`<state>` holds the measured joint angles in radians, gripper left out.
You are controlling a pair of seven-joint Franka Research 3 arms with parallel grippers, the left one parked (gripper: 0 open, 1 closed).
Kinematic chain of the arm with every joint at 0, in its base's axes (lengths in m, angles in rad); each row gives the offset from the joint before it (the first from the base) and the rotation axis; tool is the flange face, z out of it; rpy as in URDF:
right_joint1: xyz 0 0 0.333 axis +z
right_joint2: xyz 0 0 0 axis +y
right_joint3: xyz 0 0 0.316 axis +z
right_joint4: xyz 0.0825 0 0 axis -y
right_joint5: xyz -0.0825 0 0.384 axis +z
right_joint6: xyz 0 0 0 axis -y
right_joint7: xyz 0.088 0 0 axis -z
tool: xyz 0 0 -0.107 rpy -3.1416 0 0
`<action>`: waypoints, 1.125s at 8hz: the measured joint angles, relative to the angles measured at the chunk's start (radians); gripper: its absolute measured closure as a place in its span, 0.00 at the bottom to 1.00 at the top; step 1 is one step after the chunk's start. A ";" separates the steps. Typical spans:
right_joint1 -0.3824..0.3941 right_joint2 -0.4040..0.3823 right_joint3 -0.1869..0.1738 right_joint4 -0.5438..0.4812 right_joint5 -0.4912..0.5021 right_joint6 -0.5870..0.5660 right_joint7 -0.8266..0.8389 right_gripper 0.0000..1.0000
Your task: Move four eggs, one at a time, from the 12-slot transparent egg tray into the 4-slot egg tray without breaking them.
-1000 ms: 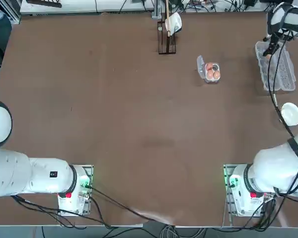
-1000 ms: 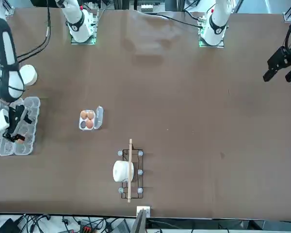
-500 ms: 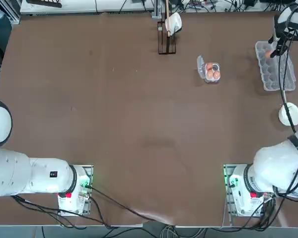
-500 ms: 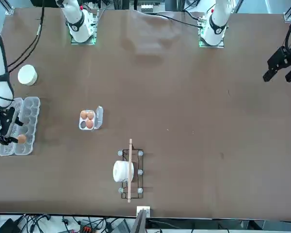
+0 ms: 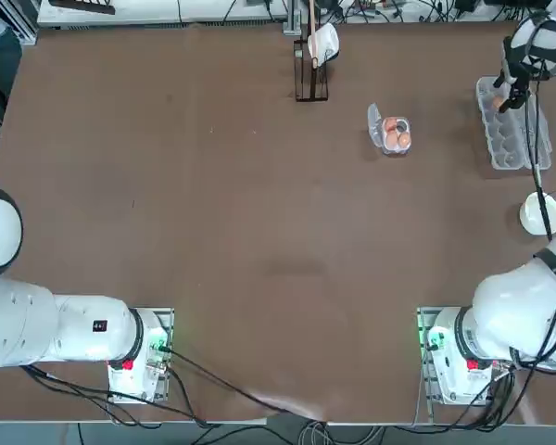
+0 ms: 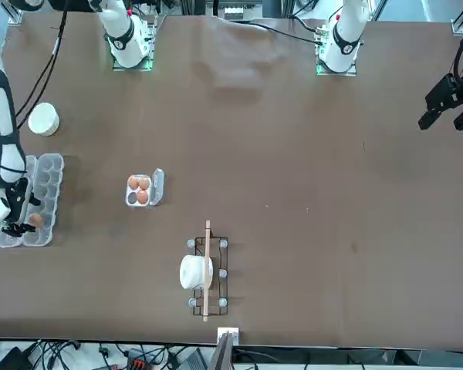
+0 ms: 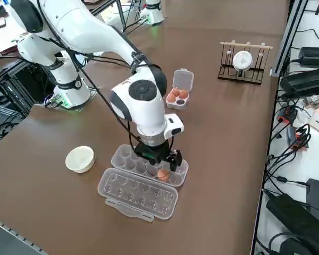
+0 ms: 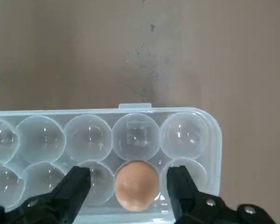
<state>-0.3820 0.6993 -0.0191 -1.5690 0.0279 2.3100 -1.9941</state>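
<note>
One orange-brown egg (image 8: 136,184) lies in the second cup from the end of the 12-slot transparent egg tray (image 8: 186,133), which sits at the table's far right (image 5: 505,139). My right gripper (image 8: 127,177) hangs open just above this egg, one finger on each side of it without touching. From the side the gripper (image 7: 160,161) hovers over the egg (image 7: 162,174). The tray's lid (image 7: 138,194) lies folded open. Three eggs (image 6: 139,187) sit in the 4-slot egg tray (image 5: 396,134) near the table's middle back; one cup (image 6: 131,198) is empty.
A white bowl (image 5: 540,213) stands nearer my base than the long tray. A paper roll on a wire rack (image 5: 313,57) stands at the far edge. The table's right edge runs close beside the long tray.
My right wrist shifted a little to the side and came down over the egg. Its fingers stayed open, and the egg has not moved.
</note>
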 joint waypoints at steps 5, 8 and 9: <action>-0.020 0.032 0.000 0.023 0.000 0.000 -0.015 0.03; -0.021 0.048 0.000 0.034 0.000 0.000 -0.022 0.05; -0.021 0.055 0.000 0.043 0.000 0.000 -0.027 0.06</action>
<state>-0.4031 0.7543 -0.0188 -1.5255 0.0278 2.3102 -2.0211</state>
